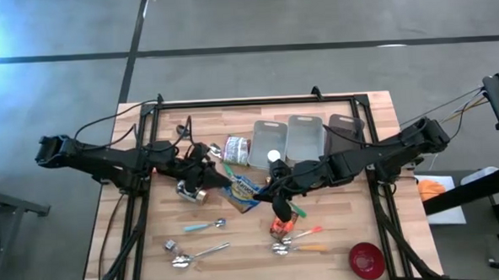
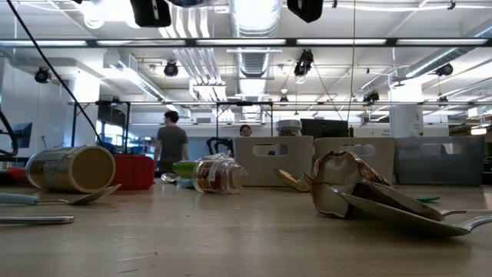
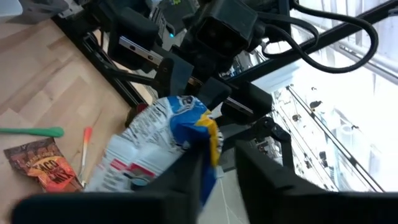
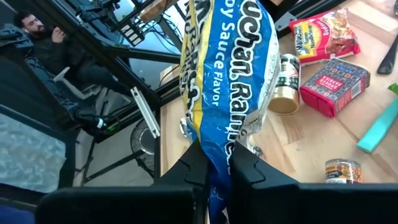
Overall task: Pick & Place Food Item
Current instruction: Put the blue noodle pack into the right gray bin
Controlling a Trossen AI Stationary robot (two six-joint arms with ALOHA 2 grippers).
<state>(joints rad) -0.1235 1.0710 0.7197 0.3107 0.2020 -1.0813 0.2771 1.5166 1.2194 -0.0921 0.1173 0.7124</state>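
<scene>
Held item: a blue, white and yellow crinkled plastic ramen packet (image 4: 227,81), near the centre of the high view (image 1: 245,189), stretched between the two arms above the wooden tabletop (image 1: 375,118).
Right gripper (image 4: 214,163): reaching in from the right of the high view (image 1: 263,193); its fingers are pressed together, pinching one end of the ramen packet.
Left gripper (image 3: 217,165): reaching in from the left of the high view (image 1: 220,180); its fingers stand a little apart at the packet's other end (image 3: 158,146); whether they grip it, I cannot tell.
Bins: three grey plastic containers (image 1: 305,137) side by side at the upper middle of the high view.
Below the packet: an orange-brown taco-mix sachet (image 1: 280,227), with metal spoons (image 1: 204,225) lying to its left and right.
Lower right corner: a round red bowl (image 1: 366,259).
Just right of the left gripper: a small glass jar with a printed label (image 1: 236,149) on its side.
Low view, left: a metal tin can (image 2: 71,168) lying on its side.
Background: a person (image 2: 171,144) standing far off in the room.
</scene>
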